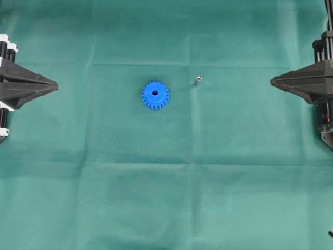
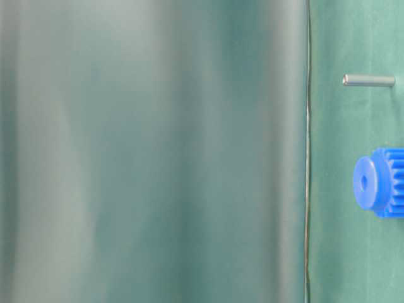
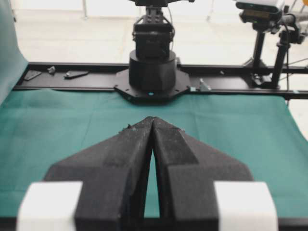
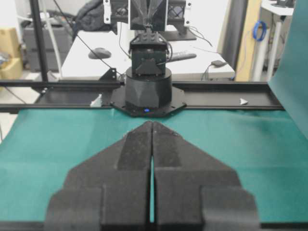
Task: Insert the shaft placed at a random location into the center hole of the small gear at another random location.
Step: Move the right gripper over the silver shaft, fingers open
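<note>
The small blue gear (image 1: 155, 95) lies flat on the green cloth left of the middle, its dark center hole (image 1: 154, 93) facing up. The tiny silver shaft (image 1: 197, 80) stands on the cloth a short way to the gear's right and slightly farther back. The table-level view shows the gear (image 2: 380, 182) and the shaft (image 2: 368, 80) at its right edge. My left gripper (image 1: 56, 83) is shut and empty at the far left edge; it also shows in the left wrist view (image 3: 152, 119). My right gripper (image 1: 271, 81) is shut and empty at the far right; it also shows in the right wrist view (image 4: 152, 122).
The green cloth (image 1: 166, 182) covers the table, with fold creases. The opposite arm's base (image 3: 151, 72) stands at the far side in the left wrist view, and the other base (image 4: 147, 89) in the right wrist view. A blurred green surface (image 2: 151, 151) fills most of the table-level view.
</note>
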You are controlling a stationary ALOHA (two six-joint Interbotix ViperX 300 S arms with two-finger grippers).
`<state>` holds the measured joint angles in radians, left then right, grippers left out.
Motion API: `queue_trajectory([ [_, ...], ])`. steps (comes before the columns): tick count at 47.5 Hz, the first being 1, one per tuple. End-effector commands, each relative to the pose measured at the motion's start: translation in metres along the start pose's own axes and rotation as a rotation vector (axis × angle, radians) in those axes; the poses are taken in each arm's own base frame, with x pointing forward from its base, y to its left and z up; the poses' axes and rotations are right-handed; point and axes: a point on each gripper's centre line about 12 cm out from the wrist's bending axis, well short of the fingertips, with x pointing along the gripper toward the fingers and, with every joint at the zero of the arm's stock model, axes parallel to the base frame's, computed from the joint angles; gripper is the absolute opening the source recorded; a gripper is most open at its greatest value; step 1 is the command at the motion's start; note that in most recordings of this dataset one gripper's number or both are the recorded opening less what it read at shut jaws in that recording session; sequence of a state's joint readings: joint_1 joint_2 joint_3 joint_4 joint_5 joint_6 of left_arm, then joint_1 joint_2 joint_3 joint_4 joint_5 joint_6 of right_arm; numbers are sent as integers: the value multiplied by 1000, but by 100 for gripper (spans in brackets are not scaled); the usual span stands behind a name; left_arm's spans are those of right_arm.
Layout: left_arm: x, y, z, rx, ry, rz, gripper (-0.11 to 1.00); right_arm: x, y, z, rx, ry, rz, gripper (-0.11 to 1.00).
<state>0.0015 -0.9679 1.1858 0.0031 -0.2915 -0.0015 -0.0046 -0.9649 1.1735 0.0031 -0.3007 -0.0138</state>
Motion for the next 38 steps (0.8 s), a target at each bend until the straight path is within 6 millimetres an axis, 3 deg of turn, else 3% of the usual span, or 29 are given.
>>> queue_trajectory([
  [1, 5, -5, 5, -7, 0, -27, 0, 4, 0, 0, 5, 11, 1, 1],
  [8, 5, -6, 5, -5, 5, -29, 0, 11, -4, -7, -9, 46, -17, 1],
  [28, 4, -5, 6, 4, 3, -27, 0, 36, -42, -60, -17, 218, -173, 1],
  [32, 4, -5, 6, 6, 3, -24, 0, 43, -48, -76, -12, 267, -191, 13],
  [38, 4, -4, 6, 8, 1, -20, 0, 53, -55, -101, -5, 331, -207, 47],
])
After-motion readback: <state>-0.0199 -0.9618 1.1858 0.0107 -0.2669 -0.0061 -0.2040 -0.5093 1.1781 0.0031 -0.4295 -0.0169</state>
